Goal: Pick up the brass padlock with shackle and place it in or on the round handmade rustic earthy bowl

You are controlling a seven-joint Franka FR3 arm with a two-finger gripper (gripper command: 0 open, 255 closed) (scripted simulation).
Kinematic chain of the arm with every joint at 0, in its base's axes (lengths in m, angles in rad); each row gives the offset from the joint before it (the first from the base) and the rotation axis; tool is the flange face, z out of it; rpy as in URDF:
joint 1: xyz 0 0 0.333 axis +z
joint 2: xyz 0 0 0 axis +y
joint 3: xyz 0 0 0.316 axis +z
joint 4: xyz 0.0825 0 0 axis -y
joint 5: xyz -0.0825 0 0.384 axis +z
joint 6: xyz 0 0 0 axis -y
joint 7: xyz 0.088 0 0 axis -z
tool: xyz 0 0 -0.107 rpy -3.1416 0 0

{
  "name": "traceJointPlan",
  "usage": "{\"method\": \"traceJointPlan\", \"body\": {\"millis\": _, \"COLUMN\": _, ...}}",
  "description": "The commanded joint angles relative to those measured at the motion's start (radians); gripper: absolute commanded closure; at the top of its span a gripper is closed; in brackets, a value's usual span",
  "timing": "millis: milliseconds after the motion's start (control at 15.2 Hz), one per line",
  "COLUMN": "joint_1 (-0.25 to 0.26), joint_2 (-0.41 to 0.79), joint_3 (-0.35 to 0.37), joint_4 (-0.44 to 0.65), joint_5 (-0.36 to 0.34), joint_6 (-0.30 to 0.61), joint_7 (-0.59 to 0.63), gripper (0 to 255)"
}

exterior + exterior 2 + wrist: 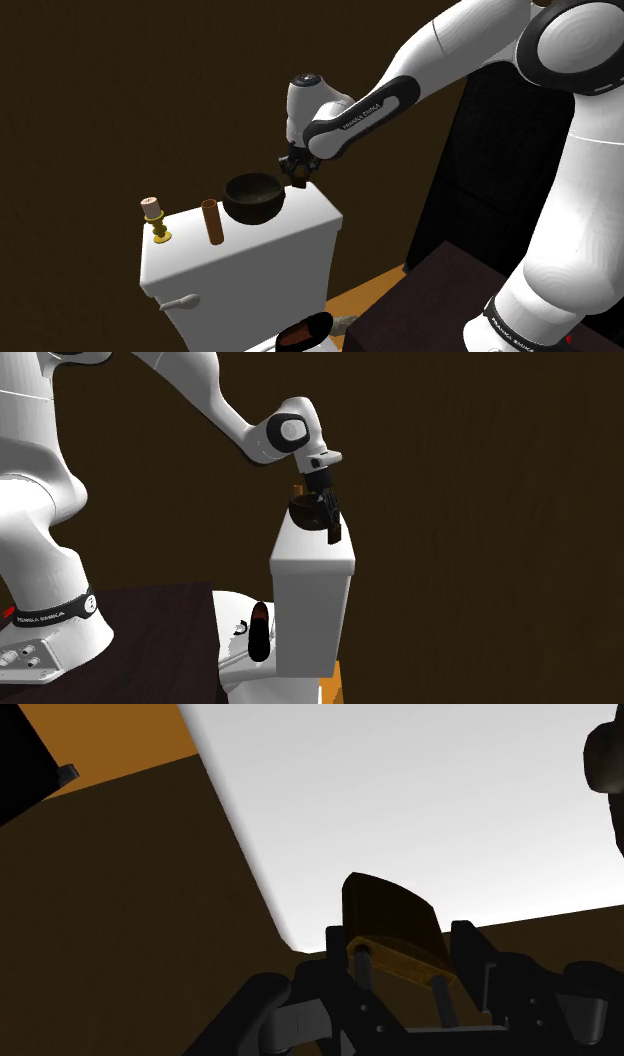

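Observation:
A brass padlock (392, 922) with a dark shackle sits clasped between my black fingers, body pointing away from the hand. My gripper (402, 972) is shut on it. In the shoulder view the gripper (298, 172) holds the padlock (299, 184) just above the white tank lid (310, 215), close beside the dark round bowl (253, 198), on the side toward that view's right. The bowl (604, 762) stands upright on the lid. From the second exterior view the gripper (328, 518) hangs over the lid right in front of the bowl (302, 510).
A white toilet tank (312, 602) carries the lid. A small brass holder (154, 217) with a candle and a brown cylinder (212, 222) stand on the lid to the bowl's left in the shoulder view. The dark stand (420, 300) lies lower right. Brown wall behind.

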Motion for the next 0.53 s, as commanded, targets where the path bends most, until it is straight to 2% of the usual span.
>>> {"method": "traceJointPlan", "body": {"millis": 0, "joint_1": -0.002, "joint_2": -0.013, "joint_3": 0.004, "joint_4": 0.012, "joint_5": 0.016, "joint_6": -0.022, "joint_7": -0.015, "gripper": 255}}
{"method": "traceJointPlan", "body": {"millis": 462, "joint_1": -0.009, "joint_2": -0.060, "joint_3": 0.017, "joint_4": 0.048, "joint_5": 0.065, "joint_6": -0.097, "joint_7": -0.063, "gripper": 255}}
